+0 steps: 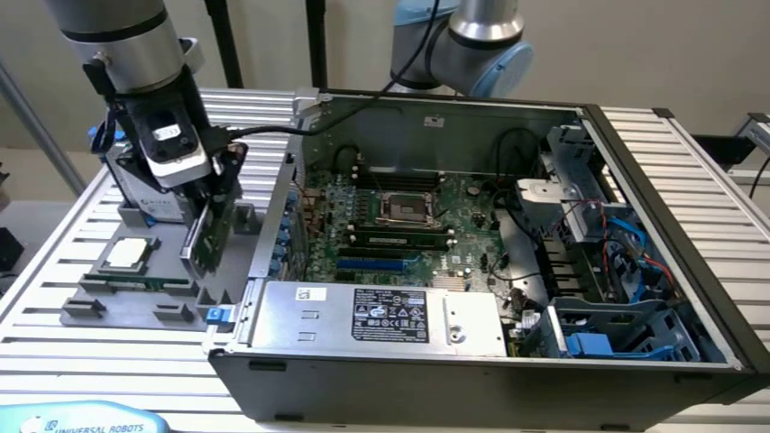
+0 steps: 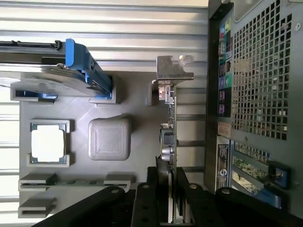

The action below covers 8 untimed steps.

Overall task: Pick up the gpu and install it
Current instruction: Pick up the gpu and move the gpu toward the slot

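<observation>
1. We open on the surface (image 1: 108, 361): ribbed silver aluminium slats running under everything, with pale walls and dark stand poles behind.
2. Over on the exterior view's left sits a matte grey moulded tray (image 1: 121, 311), blocky, with square pockets and raised tabs.
3. In that tray we spot a square processor (image 1: 130, 254) with a pale metal lid. A narrow green memory stick (image 1: 147, 282) lies beside it, and a silver hard drive (image 1: 140, 204) in a blue frame stands at the back.
4. From the wrist view we also get a rounded grey block (image 2: 110, 138) with a finely ribbed top, in the tray's middle.
5. Now the gpu (image 1: 202, 242): a thin flat card standing upright on edge over the tray, just beside the computer case's outer wall. Its folded silver bracket (image 2: 173, 71) is at the end away from the jaws.
6. The jaws are narrow, black and clamped on either face of the gpu near its upper edge.
7. We cannot tell whether the card's lower edge touches the tray.
8. On the exterior view's right is the computer case (image 1: 481, 379), dark grey steel with its side off. Inside are a green motherboard (image 1: 409, 225), a boxy silver power supply (image 1: 373, 316) with a label, and blue cables (image 1: 626, 244).
9. The wrist view gives us the case's perforated metal grille (image 2: 260, 71), all small square holes.
10. Behind the case stands a second arm (image 1: 481, 41), smooth grey with a pale blue joint cap.
</observation>
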Each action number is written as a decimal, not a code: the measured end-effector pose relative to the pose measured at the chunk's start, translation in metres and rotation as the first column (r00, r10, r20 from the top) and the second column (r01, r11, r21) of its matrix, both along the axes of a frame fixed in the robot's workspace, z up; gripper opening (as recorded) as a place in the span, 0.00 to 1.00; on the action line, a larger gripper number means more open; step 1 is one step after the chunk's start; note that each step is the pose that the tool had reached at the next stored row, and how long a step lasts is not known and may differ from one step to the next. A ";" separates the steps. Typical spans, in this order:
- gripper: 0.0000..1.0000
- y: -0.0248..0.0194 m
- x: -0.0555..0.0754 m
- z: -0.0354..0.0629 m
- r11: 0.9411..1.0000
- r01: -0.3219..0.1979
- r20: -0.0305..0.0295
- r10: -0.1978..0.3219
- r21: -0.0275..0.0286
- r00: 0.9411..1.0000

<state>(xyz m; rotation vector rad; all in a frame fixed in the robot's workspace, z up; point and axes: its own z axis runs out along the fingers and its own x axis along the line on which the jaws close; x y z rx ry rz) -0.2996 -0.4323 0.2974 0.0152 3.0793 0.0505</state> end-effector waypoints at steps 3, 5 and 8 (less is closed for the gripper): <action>0.27 0.0000 0.001 0.0135 1.000 0.000 0.000 0.000 0.000 1.000; 0.27 0.0000 0.001 0.0229 1.000 0.000 0.000 0.000 0.000 1.000; 0.27 0.0000 0.003 0.0365 1.000 -0.001 0.000 0.001 0.000 1.000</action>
